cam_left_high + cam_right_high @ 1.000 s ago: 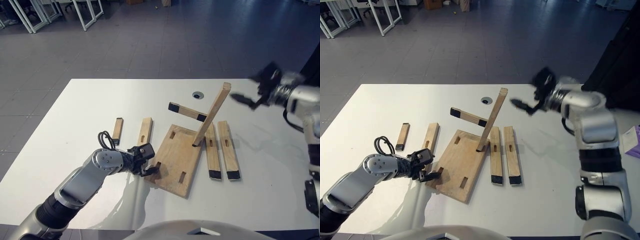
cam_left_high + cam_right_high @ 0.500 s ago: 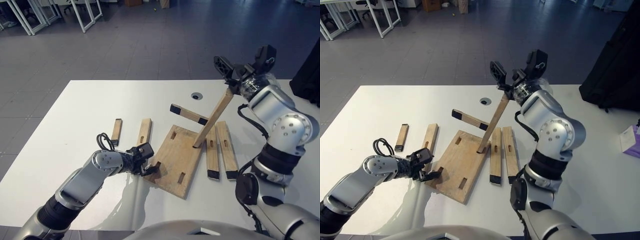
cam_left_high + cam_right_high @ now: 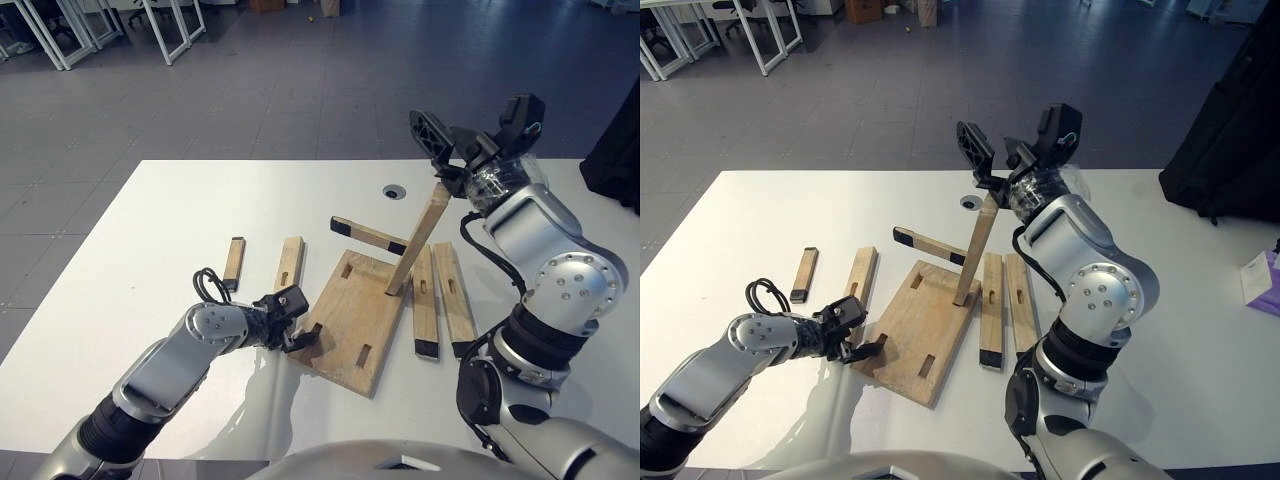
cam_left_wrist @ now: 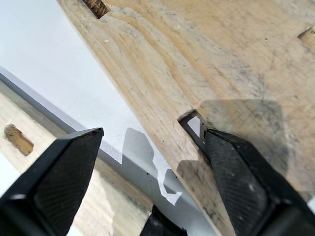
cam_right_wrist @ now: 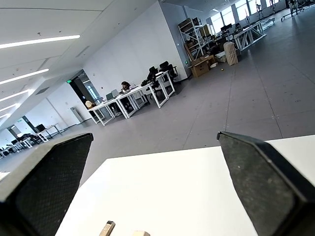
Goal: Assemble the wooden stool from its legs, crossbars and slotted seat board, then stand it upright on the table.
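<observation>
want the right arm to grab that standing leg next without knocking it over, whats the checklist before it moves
1. Right gripper open: ok, fingers spread just above the leg's top.
2. Standing leg seated in its slot: cannot tell; its foot is in a seat board slot, but it leans.
3. Left gripper clamping the board: not ok, it is open at the board's near left edge.
4. Crossbar joined to the leg: ok, one end meets the leg, the other hangs in the air.
5. Spare legs out of the way: ok, flat on the table, two to the right of the board and one to its left.
</observation>
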Tool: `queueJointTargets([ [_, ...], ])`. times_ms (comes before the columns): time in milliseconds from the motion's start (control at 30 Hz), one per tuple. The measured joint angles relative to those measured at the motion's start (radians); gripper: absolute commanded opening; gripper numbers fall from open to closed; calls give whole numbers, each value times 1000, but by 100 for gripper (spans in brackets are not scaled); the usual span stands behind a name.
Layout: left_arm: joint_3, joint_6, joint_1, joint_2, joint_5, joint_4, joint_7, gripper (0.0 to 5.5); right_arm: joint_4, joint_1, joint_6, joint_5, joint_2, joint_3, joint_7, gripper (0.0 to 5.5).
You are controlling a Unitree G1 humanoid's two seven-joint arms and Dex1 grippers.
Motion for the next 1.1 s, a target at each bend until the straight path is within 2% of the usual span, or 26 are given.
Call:
queueJointTargets([
  [200,-4,1,-3,-6,-1,1,4,379,154,-162,76,32,-53,-95,-71,466],
  [400,-9,0,-6,-16,-1,3,13,379,159,-404,2,79,-80,-141,-120,466],
  [467,-9,0,-7,-16,-2,3,11,379,131,-379,11,111,-55,-148,-154,466],
  [600,-6,-1,-8,-14,-3,3,8,379,-44,-49,135,166,55,-100,-193,466],
  [700,-9,-1,-10,-14,-2,13,11,379,-147,29,125,191,105,-53,-202,466],
  [867,-10,-2,-14,-14,-3,19,7,379,-105,14,66,191,103,-52,-227,466],
  [1000,-10,-2,-11,-23,-3,17,14,379,17,-72,47,196,26,-124,-260,466],
  [1100,-5,-2,-4,-27,-5,10,25,379,67,-192,36,228,-77,-191,-284,466],
])
